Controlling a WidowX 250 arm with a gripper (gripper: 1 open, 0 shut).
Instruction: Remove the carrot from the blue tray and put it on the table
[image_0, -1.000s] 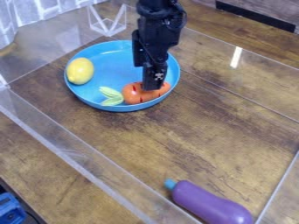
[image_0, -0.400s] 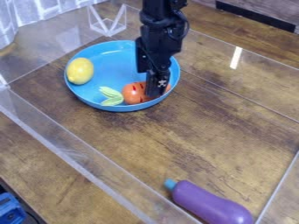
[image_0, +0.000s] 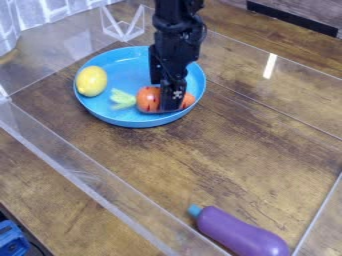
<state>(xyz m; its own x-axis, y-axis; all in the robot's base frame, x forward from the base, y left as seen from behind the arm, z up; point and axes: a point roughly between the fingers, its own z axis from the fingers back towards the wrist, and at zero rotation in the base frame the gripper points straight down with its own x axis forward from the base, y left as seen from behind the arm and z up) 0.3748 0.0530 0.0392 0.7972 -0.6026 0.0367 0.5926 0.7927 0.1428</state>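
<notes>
The orange carrot (image_0: 150, 99) lies in the right half of the round blue tray (image_0: 118, 66), its light green top pointing left. My gripper (image_0: 166, 100) has come straight down onto it with its jaws open. One dark finger (image_0: 173, 92) stands in front of the carrot, and orange shows on both sides of that finger. Whether the fingers press on the carrot I cannot tell. The tray sits at the back left of the brown wooden table (image_0: 201, 165).
A yellow lemon (image_0: 91, 80) rests in the tray's left part. A purple eggplant (image_0: 241, 236) lies on the table near the front right. Clear plastic walls (image_0: 60, 165) run along the table's edges.
The gripper has shifted slightly left and lower over the tray. The carrot and its green top now sit a little further back and left than before.
</notes>
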